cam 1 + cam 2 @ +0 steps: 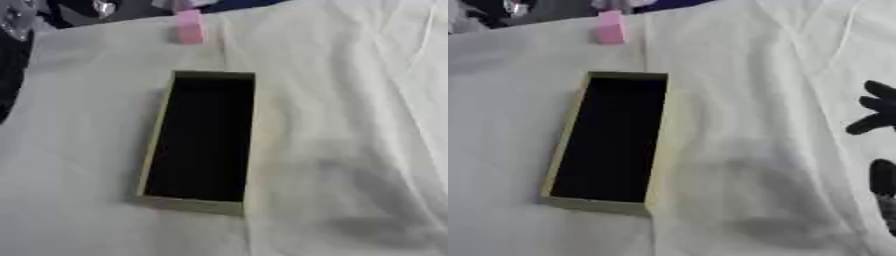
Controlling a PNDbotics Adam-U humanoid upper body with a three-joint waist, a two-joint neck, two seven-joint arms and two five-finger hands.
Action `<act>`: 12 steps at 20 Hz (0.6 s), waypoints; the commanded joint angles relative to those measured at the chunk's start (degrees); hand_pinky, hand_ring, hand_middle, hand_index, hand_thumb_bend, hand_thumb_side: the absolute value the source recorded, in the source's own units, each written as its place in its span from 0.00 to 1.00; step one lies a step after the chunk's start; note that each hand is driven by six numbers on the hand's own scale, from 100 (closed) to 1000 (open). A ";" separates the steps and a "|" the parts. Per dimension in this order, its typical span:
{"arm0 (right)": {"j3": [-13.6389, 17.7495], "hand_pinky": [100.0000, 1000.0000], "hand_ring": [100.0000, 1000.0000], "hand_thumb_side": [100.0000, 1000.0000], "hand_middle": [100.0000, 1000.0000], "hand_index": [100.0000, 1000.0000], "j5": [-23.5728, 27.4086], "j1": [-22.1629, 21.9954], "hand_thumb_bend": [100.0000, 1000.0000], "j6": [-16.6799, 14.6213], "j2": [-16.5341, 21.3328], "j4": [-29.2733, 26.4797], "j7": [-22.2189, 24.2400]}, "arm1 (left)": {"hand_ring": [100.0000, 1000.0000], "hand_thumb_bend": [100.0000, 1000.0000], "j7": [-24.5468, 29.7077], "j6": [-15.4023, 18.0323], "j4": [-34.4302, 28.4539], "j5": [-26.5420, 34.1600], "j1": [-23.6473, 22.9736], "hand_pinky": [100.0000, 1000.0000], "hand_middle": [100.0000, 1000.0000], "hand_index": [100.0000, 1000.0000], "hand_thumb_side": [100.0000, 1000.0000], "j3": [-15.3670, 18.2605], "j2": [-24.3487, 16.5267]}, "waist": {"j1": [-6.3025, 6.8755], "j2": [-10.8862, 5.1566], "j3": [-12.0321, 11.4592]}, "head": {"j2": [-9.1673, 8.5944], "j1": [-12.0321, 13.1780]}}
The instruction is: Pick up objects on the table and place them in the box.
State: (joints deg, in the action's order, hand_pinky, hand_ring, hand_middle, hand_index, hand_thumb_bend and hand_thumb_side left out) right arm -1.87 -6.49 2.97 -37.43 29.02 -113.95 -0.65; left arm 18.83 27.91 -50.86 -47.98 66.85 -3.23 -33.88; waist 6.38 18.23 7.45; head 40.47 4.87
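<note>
A long open box (156, 150) with pale walls and a dark inside lies in the middle of the white cloth; nothing shows inside it. A small pink block (189, 27) stands upright at the far edge of the table, beyond the box. My right hand (877, 112) shows only at the right edge of the right eye view, black fingers spread and straight above the cloth, well to the right of the box and holding nothing. My left hand shows only partly, at the top left corner of the left eye view.
A wrinkled white cloth (350, 100) covers the table, with a soft shadow at the lower right. Dark objects and the table's far edge lie at the top left (17, 30).
</note>
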 commanded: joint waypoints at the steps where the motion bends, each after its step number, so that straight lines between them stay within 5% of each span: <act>1: 0.90 0.88 0.95 0.60 0.55 0.88 0.71 -0.07 0.00 -0.03 0.80 -0.64 -0.22 | 0.55 0.00 -1.05 2.92 -5.73 3.20 -0.80 0.50 0.67 0.80 0.00 -3.72 -1.17 | -0.59 -1.50 -0.38 | 0.83 -1.00; 12: 2.31 0.88 0.95 0.61 0.55 0.88 1.13 -0.68 0.00 0.21 0.43 -0.64 -1.25 | 0.57 0.01 -6.08 11.88 -21.37 12.58 -8.05 0.51 0.66 0.79 0.00 -15.68 -0.43 | -1.06 -2.30 -2.19 | 1.64 -4.09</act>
State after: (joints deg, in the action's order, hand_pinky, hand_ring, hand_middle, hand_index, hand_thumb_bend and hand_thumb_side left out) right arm -0.27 -5.85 2.10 -37.22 28.93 -113.95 -1.59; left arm 12.94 38.76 -69.81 -36.66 58.01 -18.24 -33.36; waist 5.76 17.20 5.26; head 41.78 1.13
